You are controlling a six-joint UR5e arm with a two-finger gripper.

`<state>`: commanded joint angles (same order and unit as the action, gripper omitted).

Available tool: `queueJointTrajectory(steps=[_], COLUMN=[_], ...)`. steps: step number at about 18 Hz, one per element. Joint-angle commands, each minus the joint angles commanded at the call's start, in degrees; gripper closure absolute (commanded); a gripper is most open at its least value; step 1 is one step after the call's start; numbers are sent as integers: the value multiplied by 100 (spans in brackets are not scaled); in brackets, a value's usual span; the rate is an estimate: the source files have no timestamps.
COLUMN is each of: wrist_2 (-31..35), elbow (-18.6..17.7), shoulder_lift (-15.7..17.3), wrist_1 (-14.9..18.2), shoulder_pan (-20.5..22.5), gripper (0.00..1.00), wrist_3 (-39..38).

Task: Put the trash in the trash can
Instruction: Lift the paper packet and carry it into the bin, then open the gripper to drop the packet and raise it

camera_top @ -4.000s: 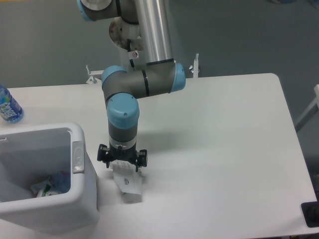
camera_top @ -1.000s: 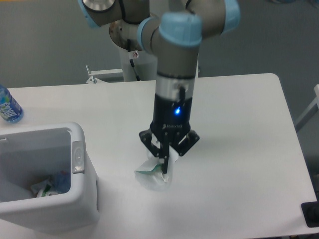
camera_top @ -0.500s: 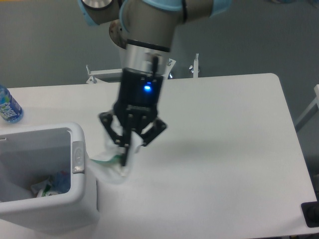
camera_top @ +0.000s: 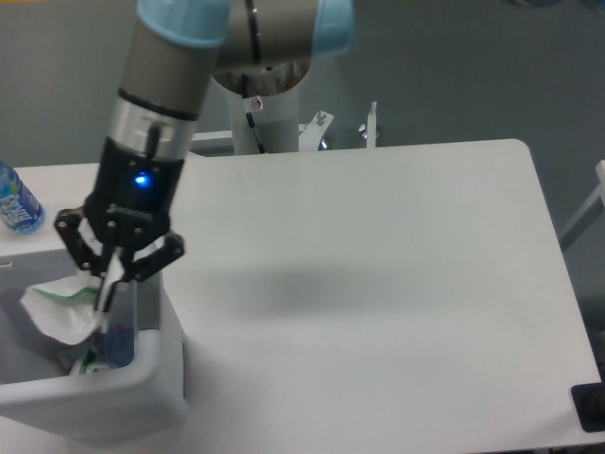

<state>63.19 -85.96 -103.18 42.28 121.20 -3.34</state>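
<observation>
fixed camera: the gripper (camera_top: 104, 288), clenched on the white paper packet (camera_top: 59, 310), hangs it over the open trash can (camera_top: 151, 397). the drop looks next, calling only for a release. half a second earlier, the packet was still outside the can's wall.

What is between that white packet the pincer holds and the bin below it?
Nothing visible. The pincer holds the white packet over the open top of the bin, with only earlier rubbish lying at the bottom.
</observation>
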Motion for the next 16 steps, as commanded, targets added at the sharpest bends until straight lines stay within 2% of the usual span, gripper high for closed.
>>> queueJointTrajectory(steps=[1,2,8,12,15,16], wrist_2=[9,18,26,44,70,262], elbow=[44,70,193,448,501,492], shoulder_lift=[-17,-35,9,17,122,184], wrist_1=[0,0,9,9,44,61], shoulder_pan=[0,0,131,631,1053,1185], gripper=[17,0,0,0,0,0], wrist_3=[140,315,440,501,956,1211])
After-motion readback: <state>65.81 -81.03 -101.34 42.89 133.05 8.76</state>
